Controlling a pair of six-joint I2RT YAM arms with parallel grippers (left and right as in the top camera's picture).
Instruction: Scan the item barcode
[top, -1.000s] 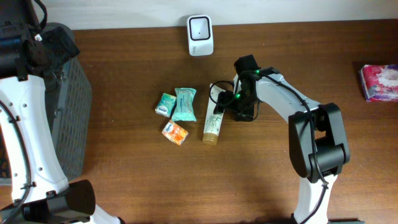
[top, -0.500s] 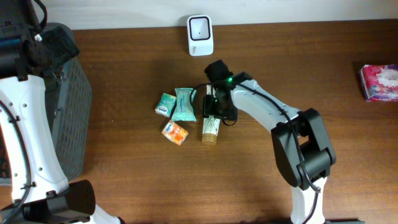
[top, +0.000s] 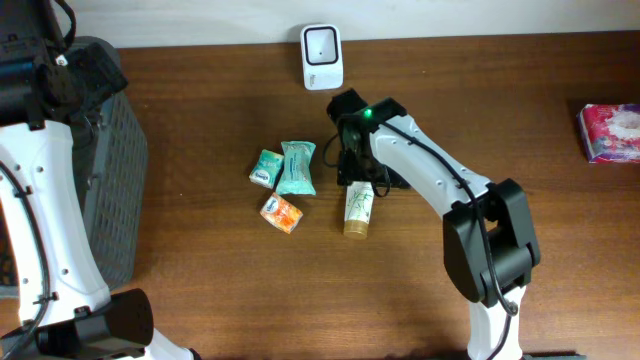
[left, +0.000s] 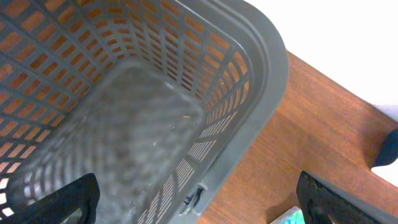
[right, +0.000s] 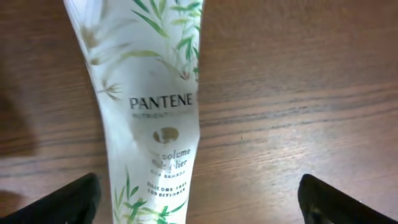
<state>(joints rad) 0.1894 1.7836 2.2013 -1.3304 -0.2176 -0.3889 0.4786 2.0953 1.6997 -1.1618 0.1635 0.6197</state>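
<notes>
Right end effector (right: 199, 202) is spread wide, straddling the tube (right: 146, 124) without gripping it. The tube lies flat on the tabletop (top: 200, 290), label up, long axis pointing away from the scanner (top: 322, 57); the right arm is directly over it. Left end effector (left: 199, 205) is wide open over the basket (left: 261, 74). Barcode not visible, probably underneath.

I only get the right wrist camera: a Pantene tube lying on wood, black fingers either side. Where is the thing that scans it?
Observer: A white scanner stands at the far edge of the wooden table, beyond the Pantene tube.
Operator: Anything else nearby?
Observer: A teal packet, a smaller teal packet and an orange packet lie toward the left arm.
Operator: And that arm?
Observer: Its left fingers hang open above a grey basket.
</notes>
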